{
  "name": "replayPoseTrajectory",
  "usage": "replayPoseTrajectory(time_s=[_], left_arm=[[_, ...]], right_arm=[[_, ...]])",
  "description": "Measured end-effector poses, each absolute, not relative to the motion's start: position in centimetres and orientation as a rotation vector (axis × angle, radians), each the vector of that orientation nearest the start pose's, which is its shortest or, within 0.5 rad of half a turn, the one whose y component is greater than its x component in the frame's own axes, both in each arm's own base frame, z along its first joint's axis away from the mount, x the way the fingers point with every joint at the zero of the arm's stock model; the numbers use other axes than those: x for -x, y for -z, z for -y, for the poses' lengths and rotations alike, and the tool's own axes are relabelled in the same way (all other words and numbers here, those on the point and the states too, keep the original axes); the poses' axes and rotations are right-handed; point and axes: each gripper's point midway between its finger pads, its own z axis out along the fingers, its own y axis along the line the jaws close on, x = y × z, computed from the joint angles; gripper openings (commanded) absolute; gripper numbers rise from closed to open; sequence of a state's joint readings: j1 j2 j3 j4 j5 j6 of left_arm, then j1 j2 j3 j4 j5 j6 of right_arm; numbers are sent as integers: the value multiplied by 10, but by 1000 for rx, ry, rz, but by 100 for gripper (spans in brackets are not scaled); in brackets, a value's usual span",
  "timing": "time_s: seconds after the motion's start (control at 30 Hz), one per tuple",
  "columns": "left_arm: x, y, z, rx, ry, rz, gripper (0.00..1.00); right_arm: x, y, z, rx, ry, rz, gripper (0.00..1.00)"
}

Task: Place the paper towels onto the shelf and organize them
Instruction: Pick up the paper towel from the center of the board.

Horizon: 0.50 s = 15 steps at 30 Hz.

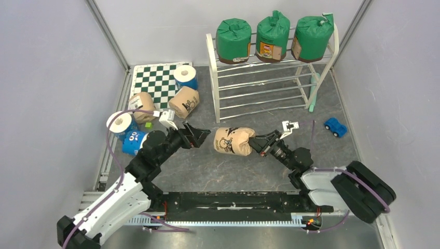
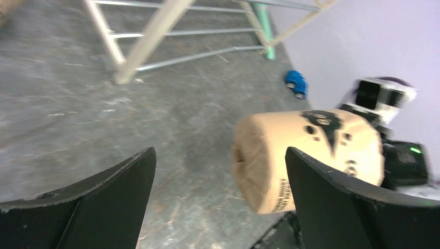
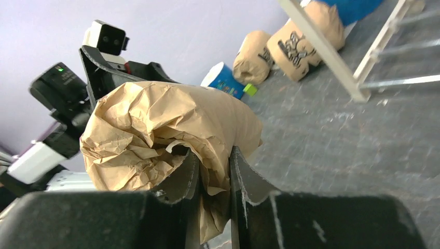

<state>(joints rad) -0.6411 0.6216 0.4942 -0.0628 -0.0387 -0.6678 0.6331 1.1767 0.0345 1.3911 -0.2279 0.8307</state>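
Pinching tan roll [image 3: 155,119] end-on — right fingers [image 3: 248,184]

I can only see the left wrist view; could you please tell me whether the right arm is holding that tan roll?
Observer: Yes, the right jaws are shut on the tan roll, pinching its crumpled end wrap.
Operator: Thanks. What has been placed already?
Observer: Three green rolls stand on the top tier of the shelf.
Operator: And the rest of the tan ones?
Observer: The two other tan rolls lie by the near edge of the chessboard mat.
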Motion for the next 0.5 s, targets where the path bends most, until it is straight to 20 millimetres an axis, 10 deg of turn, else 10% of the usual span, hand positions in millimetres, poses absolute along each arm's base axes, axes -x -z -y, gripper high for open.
replayPoseTrajectory(time_s=[0.2, 0.5], left_arm=[[-212, -230, 225, -9, 1219, -1766, 100], [-197, -273, 243, -80, 1441, -1620, 100]], right_arm=[[-205, -172, -248, 29, -1488, -1574, 0], [-207, -207, -248, 63, -1516, -1451, 0]])
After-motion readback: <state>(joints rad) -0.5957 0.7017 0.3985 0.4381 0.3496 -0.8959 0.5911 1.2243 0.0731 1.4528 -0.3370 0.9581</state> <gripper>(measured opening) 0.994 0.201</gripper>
